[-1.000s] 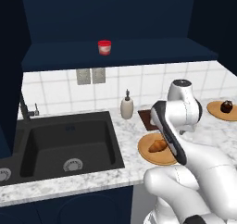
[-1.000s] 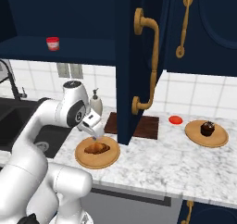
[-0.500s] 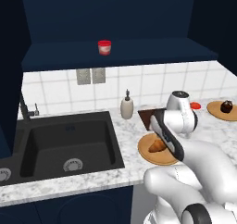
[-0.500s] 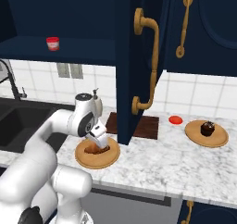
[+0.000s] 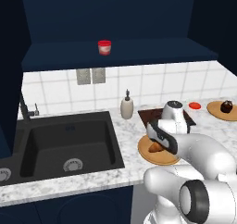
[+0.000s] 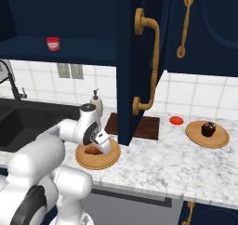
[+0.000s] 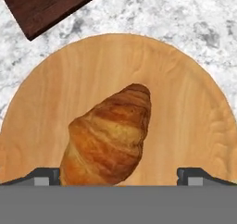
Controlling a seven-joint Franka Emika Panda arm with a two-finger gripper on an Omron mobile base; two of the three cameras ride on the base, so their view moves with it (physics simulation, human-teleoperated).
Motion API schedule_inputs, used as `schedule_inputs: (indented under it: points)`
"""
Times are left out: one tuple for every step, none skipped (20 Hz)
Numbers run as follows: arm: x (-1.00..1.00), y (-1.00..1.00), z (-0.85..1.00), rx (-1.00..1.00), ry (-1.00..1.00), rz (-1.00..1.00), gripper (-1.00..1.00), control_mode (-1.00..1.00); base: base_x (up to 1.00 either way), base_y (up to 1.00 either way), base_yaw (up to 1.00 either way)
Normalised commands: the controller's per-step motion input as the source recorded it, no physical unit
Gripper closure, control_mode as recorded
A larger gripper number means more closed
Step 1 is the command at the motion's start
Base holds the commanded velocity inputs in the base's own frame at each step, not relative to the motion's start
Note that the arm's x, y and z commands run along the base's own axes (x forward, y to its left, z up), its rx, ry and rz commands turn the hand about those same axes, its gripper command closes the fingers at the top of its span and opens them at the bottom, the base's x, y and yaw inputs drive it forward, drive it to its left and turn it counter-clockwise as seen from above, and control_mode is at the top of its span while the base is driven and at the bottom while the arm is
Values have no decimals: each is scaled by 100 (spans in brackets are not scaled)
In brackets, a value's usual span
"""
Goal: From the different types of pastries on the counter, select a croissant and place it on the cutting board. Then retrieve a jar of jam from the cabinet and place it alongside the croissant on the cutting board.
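Gripper (image 7: 118,174) spread wide, astride croissant (image 7: 109,137) | croissant lay on round wooden plate (image 7: 194,112) | cutting board (image 7: 44,5) just beyond plate | jam jar (image 5: 104,47) on cabinet shelf above

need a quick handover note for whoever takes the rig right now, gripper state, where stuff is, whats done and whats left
Gripper: open, low over the croissant, one fingertip on each side of it, not closed on it yet.
Croissant: lying on the round wooden plate on the counter, in front of the cutting board.
Cutting board: bare as far as the open cabinet door lets it show.
Jar of jam: on the open cabinet shelf above the sink.
Muffin: on its own plate at the right, leave it.
Done: nothing placed so far.
Left: grip the croissant, move it to the board, then fetch the jar and set it beside it.
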Motion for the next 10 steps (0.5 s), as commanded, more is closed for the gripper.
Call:
schedule_inputs:
  points:
    - [37,0,-41,1,0,-3,-100,-100,0,0,0]
    - [29,0,-41,0,3,-4,-100,-100,0,0,0]
    - [15,-9,-42,0,2,-1,-100,-100,0,0,0]
    - [7,-9,-41,0,3,-1,-100,-100,0,0,0]
    - [4,0,-41,0,3,-3,-100,-100,0,0,0]
    - [0,0,-46,0,3,-5,-100,-100,0,0,0]
    - [4,0,-50,0,3,-5,100,-100,0,0,0]
    - [0,0,-40,0,0,-5,100,-100,0,0,0]
    - [0,1,-46,0,0,-6,100,-100,0,0,0]
    - [0,0,-37,0,0,-3,100,-100,0,0,0]
